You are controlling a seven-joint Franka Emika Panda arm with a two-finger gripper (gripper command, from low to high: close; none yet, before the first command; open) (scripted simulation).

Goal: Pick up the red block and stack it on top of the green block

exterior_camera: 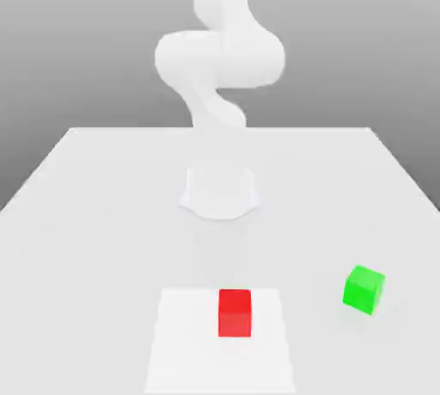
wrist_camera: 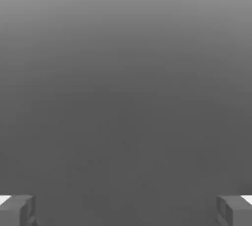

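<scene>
The red block (exterior_camera: 234, 312) is a small plain cube resting on a paler square patch (exterior_camera: 180, 342) of the table, near the front. The green block (exterior_camera: 363, 288), a cube of about the same size, sits on the table toward the exterior view's right of the red one, a clear gap apart and turned slightly. In the hand view my gripper (wrist_camera: 126, 211) is open, its two grey fingertips (wrist_camera: 17, 210) standing far apart with nothing between them and only plain grey background beyond. Neither block is touched.
The white arm (exterior_camera: 219, 54) rises from its round base (exterior_camera: 220, 191) at the middle of the white table (exterior_camera: 86, 213) and bends upward past the picture's top. The table's far edge runs behind the base.
</scene>
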